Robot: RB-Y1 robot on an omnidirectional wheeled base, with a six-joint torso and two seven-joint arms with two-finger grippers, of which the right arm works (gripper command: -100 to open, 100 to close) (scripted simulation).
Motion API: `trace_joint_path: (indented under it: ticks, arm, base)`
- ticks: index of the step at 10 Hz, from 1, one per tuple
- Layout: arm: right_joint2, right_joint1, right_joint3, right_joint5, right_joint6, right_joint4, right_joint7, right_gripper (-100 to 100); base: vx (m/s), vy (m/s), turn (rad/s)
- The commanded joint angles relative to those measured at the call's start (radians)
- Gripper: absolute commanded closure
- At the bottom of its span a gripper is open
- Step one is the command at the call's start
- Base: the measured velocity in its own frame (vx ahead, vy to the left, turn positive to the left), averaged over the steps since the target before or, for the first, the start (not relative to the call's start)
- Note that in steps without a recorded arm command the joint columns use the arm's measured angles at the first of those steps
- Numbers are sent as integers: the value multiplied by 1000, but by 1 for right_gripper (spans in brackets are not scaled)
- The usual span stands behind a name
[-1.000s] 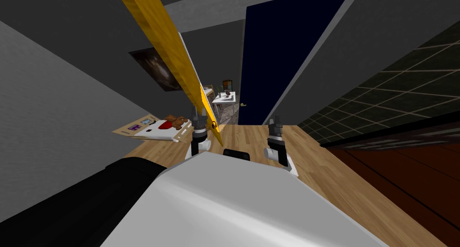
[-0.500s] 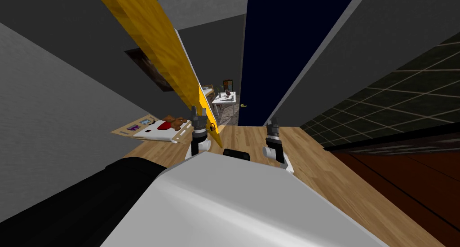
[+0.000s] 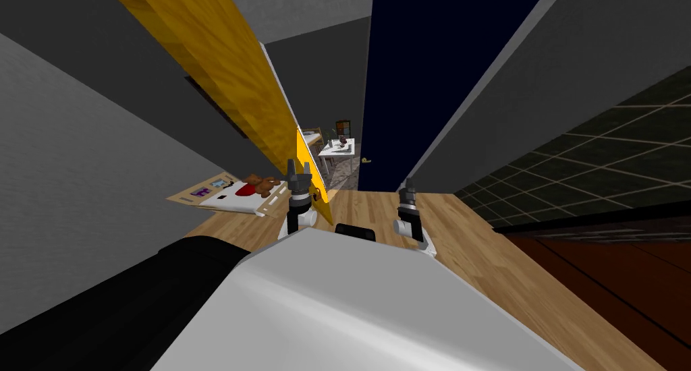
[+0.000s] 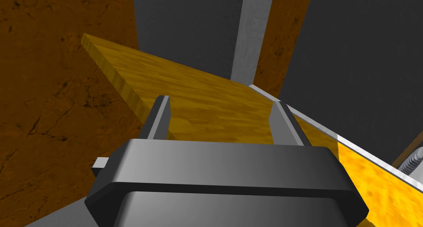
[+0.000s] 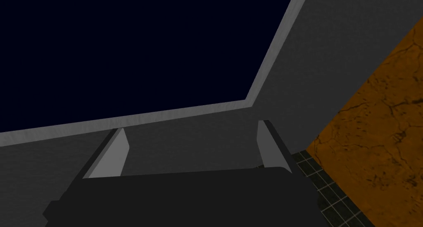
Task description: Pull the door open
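Grey walls (image 3: pixel 101 151) flank a wood floor (image 3: pixel 472 252). Yellow door (image 3: pixel 223 70) stands swung well open, its slab just beyond the left gripper (image 4: pixel 220 100), fingers spread, holding nothing. Right gripper (image 5: pixel 192 126) hangs idle, fingers spread. Pulling looks unfinished.

Left gripper (image 4: pixel 220 100), right gripper (image 5: pixel 192 125) — both spread

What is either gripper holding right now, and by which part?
Nothing. The left gripper stands open before the face of the yellow wooden door, clamping no part of it; the right gripper is open and empty.
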Motion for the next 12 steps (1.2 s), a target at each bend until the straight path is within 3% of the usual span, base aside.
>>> trace_joint_path:
  ticks: [1, 12]
  arm:
    - [3, -13, 0, -8, -10, 37, 7, -100]
    - [11, -133, -20, -75, -82, 344, 31, -100]
  base:
    - [87, -26, 35]
    - [96, -22, 44]
